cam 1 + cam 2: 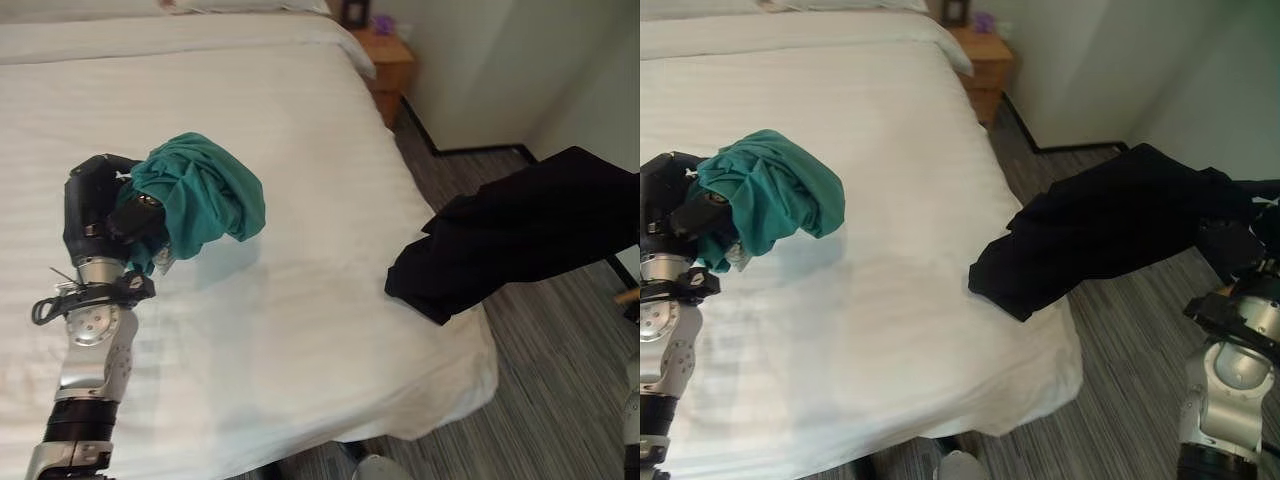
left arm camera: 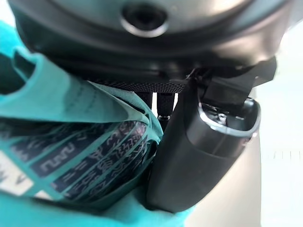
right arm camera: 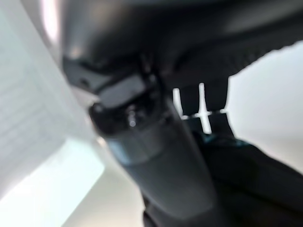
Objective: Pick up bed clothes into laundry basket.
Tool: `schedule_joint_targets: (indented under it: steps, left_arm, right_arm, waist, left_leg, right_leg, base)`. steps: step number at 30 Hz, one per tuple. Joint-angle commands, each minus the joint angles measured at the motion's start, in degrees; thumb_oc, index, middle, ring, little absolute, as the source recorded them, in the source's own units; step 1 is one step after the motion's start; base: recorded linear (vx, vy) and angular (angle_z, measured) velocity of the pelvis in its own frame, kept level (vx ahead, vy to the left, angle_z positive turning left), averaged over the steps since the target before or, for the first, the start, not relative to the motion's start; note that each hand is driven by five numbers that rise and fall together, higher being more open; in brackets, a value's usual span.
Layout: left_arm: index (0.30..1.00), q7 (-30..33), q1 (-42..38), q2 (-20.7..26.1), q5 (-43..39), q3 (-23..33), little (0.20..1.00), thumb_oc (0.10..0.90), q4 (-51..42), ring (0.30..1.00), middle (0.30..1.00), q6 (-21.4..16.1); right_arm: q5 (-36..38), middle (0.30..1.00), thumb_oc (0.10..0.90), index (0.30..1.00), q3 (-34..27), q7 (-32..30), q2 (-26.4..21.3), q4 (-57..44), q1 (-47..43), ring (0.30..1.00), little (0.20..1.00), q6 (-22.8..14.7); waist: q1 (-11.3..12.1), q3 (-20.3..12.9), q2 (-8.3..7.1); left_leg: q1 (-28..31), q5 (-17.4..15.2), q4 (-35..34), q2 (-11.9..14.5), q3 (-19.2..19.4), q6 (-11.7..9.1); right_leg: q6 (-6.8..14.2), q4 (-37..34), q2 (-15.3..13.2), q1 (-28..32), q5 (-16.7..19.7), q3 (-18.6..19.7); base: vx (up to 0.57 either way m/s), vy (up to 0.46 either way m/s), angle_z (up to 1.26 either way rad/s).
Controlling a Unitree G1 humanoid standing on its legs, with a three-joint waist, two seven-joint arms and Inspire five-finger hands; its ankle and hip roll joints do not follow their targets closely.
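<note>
Left hand (image 1: pixel 100 205) is way over on the left, raised above the white bed (image 1: pixel 300 300) with a teal garment (image 1: pixel 200 190) bunched up in it. In the left wrist view you can see the fingers and thumb (image 2: pixel 199 156) curled tight round the teal cloth, with a large printed design squashed in there too, so it's a proper clench and the bundle is off the sheet, with a little fold dangling below the hand. Middle of the bed is plain striped white bedding. Further right, a black garment (image 1: pixel 1110 235) hangs stretched out from the mattress corner across to the right hand (image 1: pixel 1240 235), its lower end drooping right at the bed's edge over the dark wood-look floor (image 1: pixel 1120 400). The right wrist view shows dark cloth lying against that hand's thumb and fingers, so it looks closed on the black piece, though it's pretty blurry. Up at the far end of the bed sits a small wooden nightstand (image 1: pixel 390 65) against the wall.
</note>
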Motion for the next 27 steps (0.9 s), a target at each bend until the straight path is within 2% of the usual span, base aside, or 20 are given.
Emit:
schedule_joint_targets:
  steps: [1, 3, 6, 8, 9, 10, 11, 12, 13, 14, 15, 16, 17, 18, 20, 21, 23, 24, 27]
  left_arm:
    - [0.300, -4.65, -10.57, -1.60, -2.35, -1.79, 0.300, 0.400, -5.38, 0.300, 0.300, -7.26]
    - [0.300, -5.07, -9.51, -3.27, -3.04, -1.25, 0.300, 0.400, -6.19, 0.300, 0.300, -7.13]
    - [0.300, -5.56, -5.08, -5.60, -3.15, 1.53, 0.300, 0.400, -8.85, 0.300, 0.300, -6.90]
    - [0.300, -6.35, -2.53, -7.04, -2.95, 2.60, 0.300, 0.400, -10.01, 0.300, 0.300, -6.22]
    - [0.300, -8.02, 1.84, -8.57, -3.86, 4.58, 0.300, 0.400, -11.41, 0.300, 0.300, -6.25]
    - [0.300, -9.17, 4.82, -9.70, -3.73, 4.64, 0.300, 0.400, -13.16, 0.300, 0.300, -5.76]
    - [0.300, -9.44, 6.83, -10.04, -3.83, 4.87, 0.300, 0.400, -14.06, 0.300, 0.300, -5.49]
    - [0.300, -9.47, 7.16, -10.15, -3.84, 5.03, 0.300, 0.400, -14.33, 0.300, 0.300, -5.43]
    - [0.300, -9.29, 9.09, -11.04, -3.53, 5.41, 0.300, 0.400, -15.15, 0.300, 0.300, -5.36]
    - [0.300, -8.89, 11.23, -11.64, -2.88, 6.28, 0.300, 0.400, -16.55, 0.300, 0.300, -5.11]
    - [0.300, -8.76, 13.10, -12.27, -2.41, 6.86, 0.300, 0.400, -17.10, 0.300, 0.300, -5.09]
    - [0.300, -8.73, 13.32, -12.31, -2.35, 7.00, 0.300, 0.400, -17.31, 0.300, 0.300, -5.02]
    - [0.300, -8.48, 14.71, -13.21, -1.61, 7.41, 0.300, 0.400, -17.99, 0.300, 0.300, -5.20]
    - [0.300, -8.32, 15.47, -13.26, -1.19, 8.19, 0.300, 0.400, -19.07, 0.300, 0.300, -5.70]
    - [0.300, -8.25, 17.85, -13.35, -0.27, 10.04, 0.300, 0.400, -21.09, 0.300, 0.300, -6.32]
    - [0.300, -8.52, 19.09, -13.09, 0.26, 11.86, 0.300, 0.400, -22.86, 0.300, 0.300, -6.35]
    - [0.300, -7.82, 18.65, -12.70, 1.54, 12.72, 0.300, 0.400, -23.39, 0.300, 0.300, -7.01]
    - [0.300, -7.88, 19.61, -13.06, 2.07, 14.37, 0.300, 0.400, -23.80, 0.300, 0.300, -7.06]
    - [0.300, -8.16, 20.15, -12.62, 2.67, 15.09, 0.300, 0.400, -24.15, 0.300, 0.300, -6.93]
  right_arm:
    - [-1.38, 0.300, 0.400, 0.300, -4.57, -0.54, -3.17, -8.24, -1.68, 0.300, 0.300, -7.07]
    - [-2.58, 0.300, 0.400, 0.300, -3.10, -0.41, -1.41, -9.23, -2.52, 0.300, 0.300, -7.03]
    - [-4.74, 0.300, 0.400, 0.300, -0.93, -0.33, 0.90, -10.45, -3.75, 0.300, 0.300, -6.34]
    - [-6.15, 0.300, 0.400, 0.300, -0.23, 0.07, 2.06, -11.59, -2.78, 0.300, 0.300, -5.84]
    - [-6.73, 0.300, 0.400, 0.300, -0.89, 0.35, 3.93, -12.80, -1.49, 0.300, 0.300, -5.83]
    - [-4.36, 0.300, 0.400, 0.300, 0.28, 1.25, 4.88, -13.62, -2.56, 0.300, 0.300, -6.67]
    - [-4.21, 0.300, 0.400, 0.300, 1.80, 1.84, 4.50, -14.07, -3.29, 0.300, 0.300, -6.93]
    - [-4.22, 0.300, 0.400, 0.300, 1.97, 1.83, 4.40, -13.96, -3.34, 0.300, 0.300, -6.97]
    - [-4.65, 0.300, 0.400, 0.300, 3.92, 2.30, 3.39, -14.00, -4.12, 0.300, 0.300, -7.12]
    - [-3.73, 0.300, 0.400, 0.300, 5.40, 3.15, 2.79, -13.93, -4.95, 0.300, 0.300, -7.30]
    - [-1.95, 0.300, 0.400, 0.300, 6.76, 4.22, 3.12, -13.68, -5.56, 0.300, 0.300, -7.39]
    - [-1.78, 0.300, 0.400, 0.300, 6.85, 4.36, 3.07, -13.56, -5.60, 0.300, 0.300, -7.47]
    - [-0.81, 0.300, 0.400, 0.300, 7.60, 5.70, 2.99, -13.80, -5.72, 0.300, 0.300, -7.14]
    - [-0.83, 0.300, 0.400, 0.300, 7.79, 6.39, 3.02, -14.19, -5.84, 0.300, 0.300, -7.00]
    - [-0.68, 0.300, 0.400, 0.300, 7.90, 7.46, 2.54, -14.41, -6.01, 0.300, 0.300, -6.71]
    - [1.36, 0.300, 0.400, 0.300, 6.28, 9.27, 3.70, -15.50, -2.92, 0.300, 0.300, -5.47]
    - [2.28, 0.300, 0.400, 0.300, 5.57, 9.71, 5.26, -15.24, -0.96, 0.300, 0.300, -5.27]
    - [2.95, 0.300, 0.400, 0.300, 4.34, 10.99, 7.57, -16.26, 1.16, 0.300, 0.300, -4.58]
    - [2.79, 0.300, 0.400, 0.300, 3.93, 11.98, 9.71, -17.15, 3.32, 0.300, 0.300, -4.01]
  waist:
    - [-3.08, -3.73, 3.38]
    - [-2.07, -4.57, 3.66]
    - [0.56, -5.64, 2.99]
    - [0.73, -6.19, 2.47]
    - [0.33, -6.99, 1.52]
    - [1.10, -6.65, -0.33]
    - [2.66, -5.98, -0.72]
    - [2.74, -5.92, -0.65]
    - [5.11, -5.10, -1.07]
    - [7.29, -5.17, -1.71]
    - [8.70, -4.92, -2.08]
    - [8.70, -4.95, -2.18]
    - [8.65, -4.94, -2.25]
    - [9.14, -5.14, -2.30]
    - [10.29, -4.86, -1.69]
    - [9.20, -4.81, -1.04]
    - [8.72, -4.68, -0.45]
    - [7.43, -4.33, 0.52]
    - [6.73, -2.91, 0.78]
  left_leg:
    - [3.50, -6.56, -0.02, 1.29, 5.50, -0.92]
    - [5.03, -8.13, -0.02, 1.37, 7.46, -0.65]
    - [6.54, -8.24, -0.02, 1.76, 11.52, -0.69]
    - [7.16, -8.06, 0.12, 1.36, 11.65, -0.66]
    - [7.51, -8.08, 3.96, 3.53, 13.40, -1.70]
    - [5.45, -7.13, 12.33, 7.28, 11.33, -3.06]
    - [4.03, -7.12, 16.15, 7.70, 6.67, -3.53]
    - [3.83, -7.43, 16.99, 8.03, 6.69, -3.71]
    - [1.81, -5.61, 17.60, 6.00, -2.01, -3.15]
    - [0.07, -5.84, 17.93, 3.18, -11.78, -2.55]
    - [-0.54, -7.66, 18.25, 0.59, -19.28, -2.41]
    - [-0.74, -7.42, 18.41, 0.55, -19.19, -2.43]
    - [-0.91, -8.31, 18.21, -0.14, -23.39, -2.85]
    - [-0.85, -8.96, 16.30, -1.21, -25.84, -3.16]
    - [-0.31, -9.59, 13.21, -1.57, -27.31, -2.72]
    - [1.23, -10.39, 10.10, -1.26, -24.88, -1.90]
    - [1.58, -9.52, 8.25, -1.85, -23.79, -1.55]
    - [2.60, -9.42, 6.18, -2.70, -21.45, -0.64]
    - [2.87, -8.94, 5.73, -2.87, -19.77, -0.06]
  right_leg:
    - [-1.69, 11.49, 0.73, -4.58, -9.19, -12.94]
    - [-2.29, 12.42, -1.02, -3.20, -11.94, -17.63]
    - [-2.32, 9.22, -5.30, -0.48, -11.69, -26.84]
    - [-2.48, 6.49, -4.92, 1.42, -11.28, -24.91]
    - [-3.35, 4.70, -2.79, 2.74, -11.11, -21.21]
    - [-5.73, 4.99, -0.50, 3.89, -11.94, -18.06]
    - [-6.62, 5.62, 1.07, 4.24, -12.31, -16.04]
    - [-6.74, 5.84, 1.26, 4.22, -12.41, -15.82]
    - [-7.39, 6.57, 2.91, 4.12, -11.51, -12.75]
    - [-7.64, 6.49, 3.62, 3.88, -10.41, -9.54]
    - [-7.48, 6.39, 4.47, 4.41, -10.19, -6.01]
    - [-7.42, 6.30, 4.43, 4.29, -9.88, -5.84]
    - [-6.88, 4.81, 5.54, 4.92, -9.18, -1.16]
    - [-6.42, 3.64, 5.94, 4.88, -8.43, 1.37]
    - [-5.77, 3.00, 6.00, 4.62, -7.96, 3.26]
    - [-5.14, 2.16, 5.61, 3.95, -7.49, 3.68]
    - [-4.47, 2.15, 4.93, 2.55, -7.04, 3.97]
    - [-3.40, 4.09, 4.65, 0.91, -7.50, 3.81]
    - [-2.33, 9.37, 5.81, -1.53, -8.44, 3.09]
  base:
    - [-0.10, 0.094, -1.83]
    - [0.03, 0.009, -1.43]
    - [0.01, -0.135, -1.51]
    - [0.08, -0.173, -1.26]
    - [0.19, -0.395, -0.78]
    - [0.21, -0.426, -1.01]
    - [0.11, -0.251, -1.19]
    - [-0.06, -0.114, -1.51]
    - [-0.10, -0.156, -1.46]
    - [-0.05, -0.193, -1.61]
    - [0.01, -0.119, -1.71]
    - [0.06, -0.033, -2.35]
    - [0.00, 0.031, -2.00]
    - [0.00, 0.063, -1.42]
    - [-0.04, 0.122, -1.99]
    - [-0.06, 0.216, -2.36]
    - [-0.08, 0.299, -0.80]
    - [-0.08, 0.314, -0.47]
    - [-0.12, 0.152, -0.64]
